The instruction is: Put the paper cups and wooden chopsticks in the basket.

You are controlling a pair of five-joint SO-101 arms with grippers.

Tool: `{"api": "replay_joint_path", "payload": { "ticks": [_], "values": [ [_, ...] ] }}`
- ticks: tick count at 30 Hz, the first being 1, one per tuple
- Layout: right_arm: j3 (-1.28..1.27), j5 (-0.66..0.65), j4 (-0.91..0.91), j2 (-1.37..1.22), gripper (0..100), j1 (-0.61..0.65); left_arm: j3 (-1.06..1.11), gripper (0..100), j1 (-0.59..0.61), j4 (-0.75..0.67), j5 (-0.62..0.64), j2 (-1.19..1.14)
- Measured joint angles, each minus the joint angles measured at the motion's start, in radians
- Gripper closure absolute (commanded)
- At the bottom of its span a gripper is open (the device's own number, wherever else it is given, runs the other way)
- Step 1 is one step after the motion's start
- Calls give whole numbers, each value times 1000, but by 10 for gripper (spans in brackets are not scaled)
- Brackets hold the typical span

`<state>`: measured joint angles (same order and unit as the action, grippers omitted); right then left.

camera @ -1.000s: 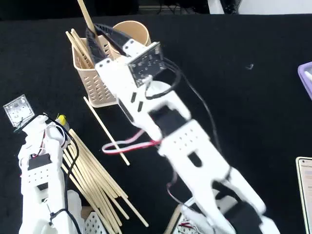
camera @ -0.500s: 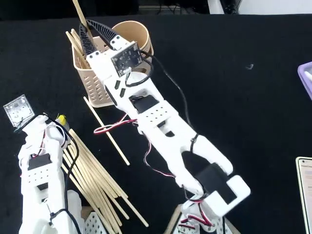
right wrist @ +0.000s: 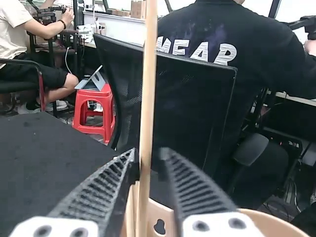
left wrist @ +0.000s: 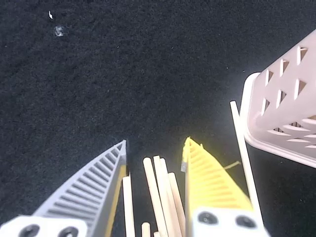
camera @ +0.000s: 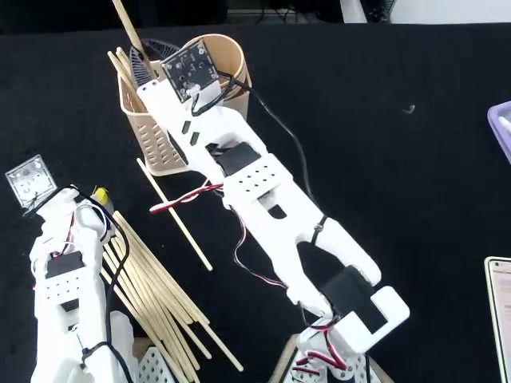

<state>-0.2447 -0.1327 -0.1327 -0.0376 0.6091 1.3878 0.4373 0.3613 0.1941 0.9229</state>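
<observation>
wooden stick (right wrist: 148, 74) is pinched in the right tool (right wrist: 147, 152) over the basket (camera: 156, 148); next it must let go. left tool (left wrist: 155, 142) sits spread wide over more sticks (left wrist: 160, 190).

open claw (left wrist: 154, 150) over chopsticks (left wrist: 160, 197), basket (left wrist: 284, 108) beside, black table (left wrist: 123, 64)

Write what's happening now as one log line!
right hand: holds chopstick upright at basket | left hand: open over chopstick pile

Right arm (camera: 271, 207) stretched far forward, right gripper (right wrist: 146, 158) pinched on an upright chopstick (right wrist: 147, 89). Left arm (camera: 60, 271) drawn back, left gripper (left wrist: 155, 143) pointing down, jaws spread
</observation>
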Motion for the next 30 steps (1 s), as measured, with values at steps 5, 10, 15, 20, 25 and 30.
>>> {"api": "replay_joint_path", "payload": {
  "ticks": [5,10,15,20,25,30],
  "values": [
    [6,0,32,0,895,0,0,812,0,0,0,0],
    [3,0,69,26,909,0,0,812,0,0,0,0],
    [-143,0,265,255,907,18,0,812,0,0,0,0],
    [-433,-3,545,542,845,106,0,812,0,0,0,0],
    [-760,3,611,690,721,183,0,812,0,0,0,0],
    [-887,126,614,678,673,350,0,812,0,0,0,0]
  ]
}}
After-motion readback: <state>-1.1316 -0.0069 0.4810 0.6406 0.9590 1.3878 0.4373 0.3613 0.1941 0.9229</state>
